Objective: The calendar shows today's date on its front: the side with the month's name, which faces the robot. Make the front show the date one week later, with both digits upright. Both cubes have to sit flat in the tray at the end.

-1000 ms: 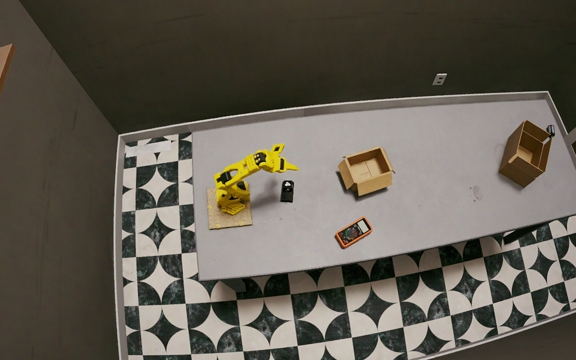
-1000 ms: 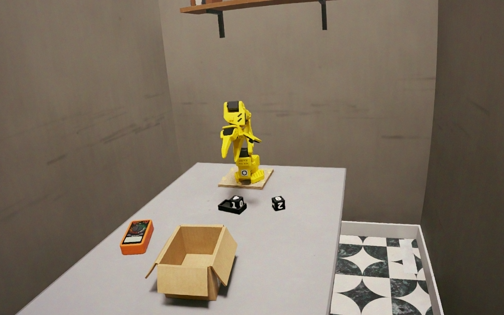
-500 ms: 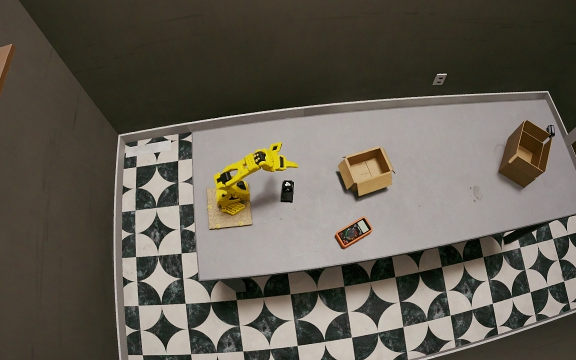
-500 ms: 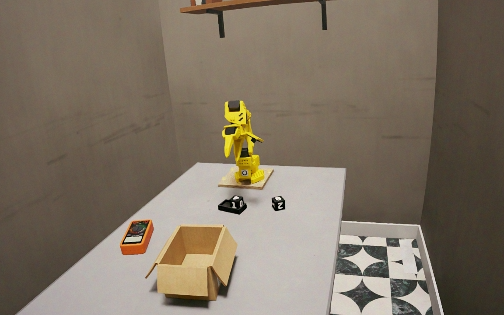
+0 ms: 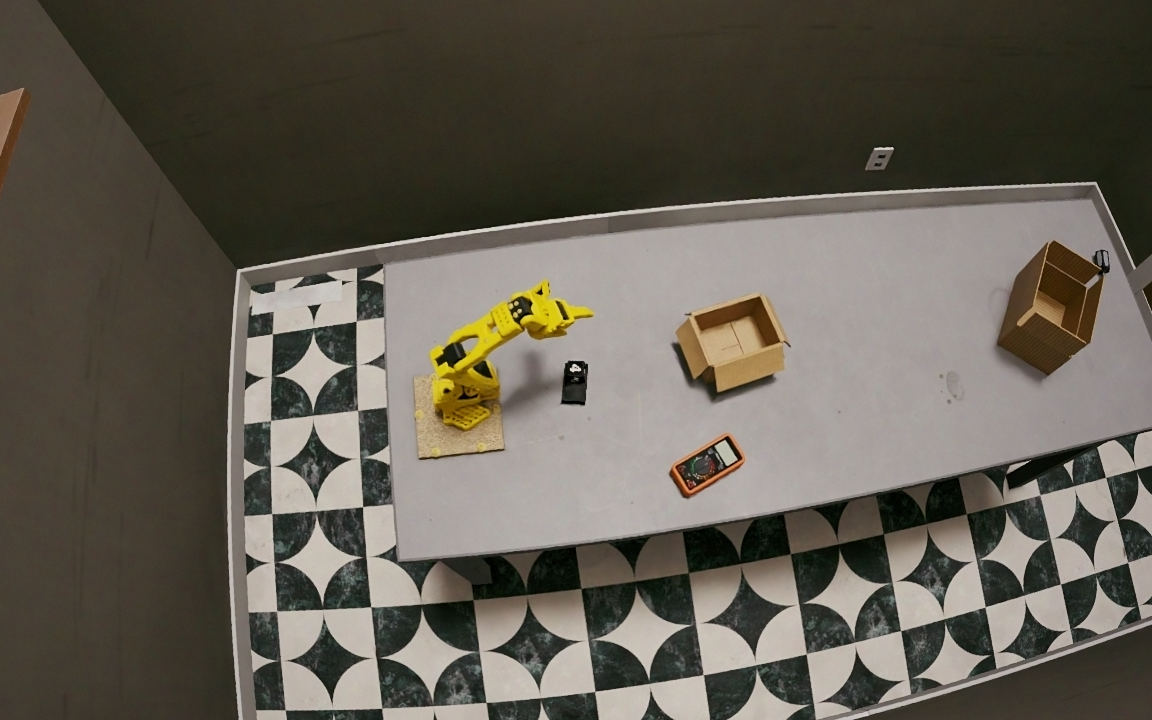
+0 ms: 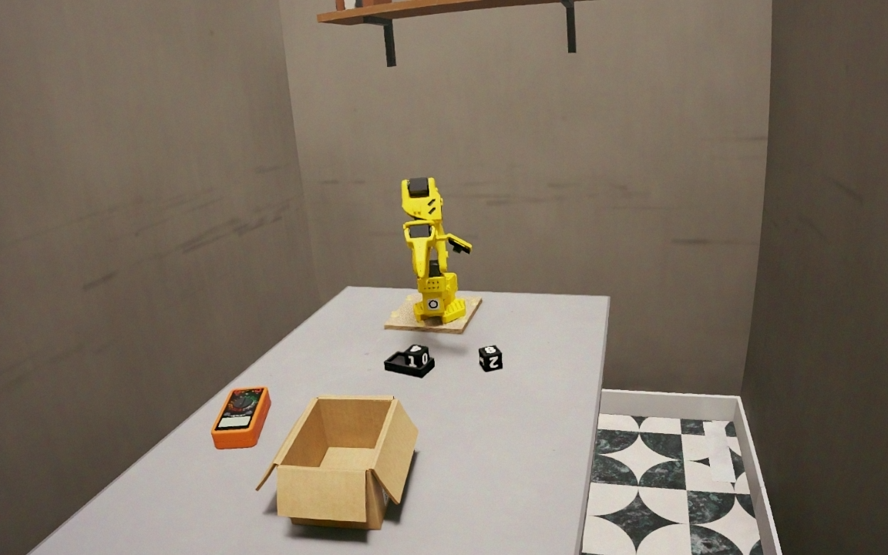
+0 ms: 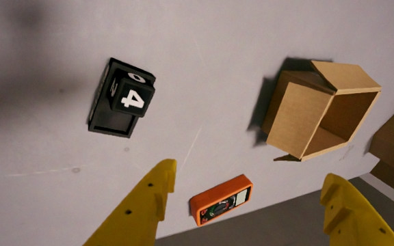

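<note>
Top view: I count one tray [image 5: 574, 394] [image 6: 398, 367] [image 7: 115, 122], one cube [image 5: 575, 368] [image 6: 417, 355] [image 7: 133, 98] in it, one multimeter [image 5: 706, 465] [image 6: 240, 417] [image 7: 221, 201] and two cardboard boxes, the near box [image 5: 732, 342] [image 6: 323, 493] [image 7: 297, 119] and the far box [image 5: 1045, 317] [image 7: 393, 137]. My gripper [image 5: 568, 299] [image 6: 445, 262] [image 7: 251, 167] is raised toward the table's wall-side edge; the tray lies off to my right of it. The table [image 5: 857, 358] [image 6: 502, 469] [image 7: 190, 31] extends from my base board [image 5: 489, 440] [image 6: 398, 323] out past the far box, with open room between tray and near box.

Exterior view: two cubes are visible. One occupies my left half of the tray, 4 uppermost, with 1 and 0 on visible sides; the other half is unoccupied. The loose cube [image 6: 490, 358], 8 uppermost and 2 on a side, rests on the table to my left of the tray, apart from it, between tray and table edge. My gripper is well above both.

Wrist view: my two fingers stand moderately apart, nothing between them. The tray and one cube appear beyond my left-hand fingertip in this view, well apart from it. The table edge crosses behind the multimeter.
</note>
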{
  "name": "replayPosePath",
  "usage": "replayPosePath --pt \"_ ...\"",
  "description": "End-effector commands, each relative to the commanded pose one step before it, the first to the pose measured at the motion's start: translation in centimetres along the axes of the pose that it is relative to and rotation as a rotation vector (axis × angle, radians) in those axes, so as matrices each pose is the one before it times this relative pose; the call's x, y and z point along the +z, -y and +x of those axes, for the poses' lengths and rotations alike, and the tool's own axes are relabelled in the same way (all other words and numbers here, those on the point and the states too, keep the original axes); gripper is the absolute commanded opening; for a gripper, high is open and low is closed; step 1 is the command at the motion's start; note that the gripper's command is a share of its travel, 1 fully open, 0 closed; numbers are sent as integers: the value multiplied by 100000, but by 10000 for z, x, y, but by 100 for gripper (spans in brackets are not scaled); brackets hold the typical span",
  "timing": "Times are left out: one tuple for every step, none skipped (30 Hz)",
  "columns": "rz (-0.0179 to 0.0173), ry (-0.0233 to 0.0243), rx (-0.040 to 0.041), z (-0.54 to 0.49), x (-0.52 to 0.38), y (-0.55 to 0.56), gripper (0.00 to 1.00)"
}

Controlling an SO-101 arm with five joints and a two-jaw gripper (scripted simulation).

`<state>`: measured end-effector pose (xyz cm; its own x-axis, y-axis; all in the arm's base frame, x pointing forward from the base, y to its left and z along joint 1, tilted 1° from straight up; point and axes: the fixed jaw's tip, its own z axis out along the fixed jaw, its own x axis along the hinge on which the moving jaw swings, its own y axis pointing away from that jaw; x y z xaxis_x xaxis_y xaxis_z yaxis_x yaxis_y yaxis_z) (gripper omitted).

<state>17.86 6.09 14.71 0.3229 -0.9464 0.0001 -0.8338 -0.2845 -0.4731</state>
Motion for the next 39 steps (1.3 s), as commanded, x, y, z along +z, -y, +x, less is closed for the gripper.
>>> replayPosePath --pt "780 1802 -15589 -6114 1195 4170 35" --pt "50 432 -4253 -1402 464 832 35" --pt "69 439 -4348 -1408 478 909 35" --pt "84 443 -4427 -1407 493 995 35" --pt "100 450 -4499 -1405 507 1072 35" --pt "120 450 -4562 -1391 516 1150 35" --pt "139 452 -4619 -1373 526 1229 35" --pt "159 451 -4667 -1349 542 1310 35" --pt "173 447 -4702 -1318 552 1384 35" --pt "194 444 -4731 -1275 556 1460 35" --pt "212 435 -4750 -1238 567 1528 35" --pt "226 431 -4757 -1184 577 1594 35" --pt "0 0 0 0 0 0 35" --pt "0 0 0 0 0 0 35" --pt "246 420 -4760 -1139 579 1654 35" --pt "260 408 -4750 -1078 578 1716 35" --pt "275 397 -4731 -1012 587 1760 35" --pt "287 386 -4703 -949 590 1810 35" --pt "298 369 -4666 -881 587 1844 35" --pt "312 356 -4622 -806 584 1880 35" --pt "319 339 -4563 -739 587 1903 35" --pt "326 321 -4500 -665 583 1913 35" --pt "333 306 -4428 -590 574 1926 35" --pt "337 287 -4344 -517 575 1922 35" --pt "340 269 -4259 -445 558 1922 35" --pt "340 252 -4159 -376 553 1904 35" --pt "338 237 -4053 -312 547 1884 35" --pt "340 215 -3943 -246 528 1851 35" --pt "331 200 -3824 -182 520 1819 35" --pt "0 0 0 0 0 0 35" --pt "0 0 0 0 0 0 35" --pt "332 186 -3699 -132 504 1775 35" --pt "320 165 -3569 -72 493 1728 35" --pt "314 152 -3427 -30 473 1670 35" --pt "307 139 -3289 18 454 1616 35" --pt "293 123 -3142 53 440 1550 35" --pt "283 110 -2991 87 419 1489 35" --pt "270 101 -2834 112 397 1410 35" --pt "257 88 -2680 138 381 1340 35"
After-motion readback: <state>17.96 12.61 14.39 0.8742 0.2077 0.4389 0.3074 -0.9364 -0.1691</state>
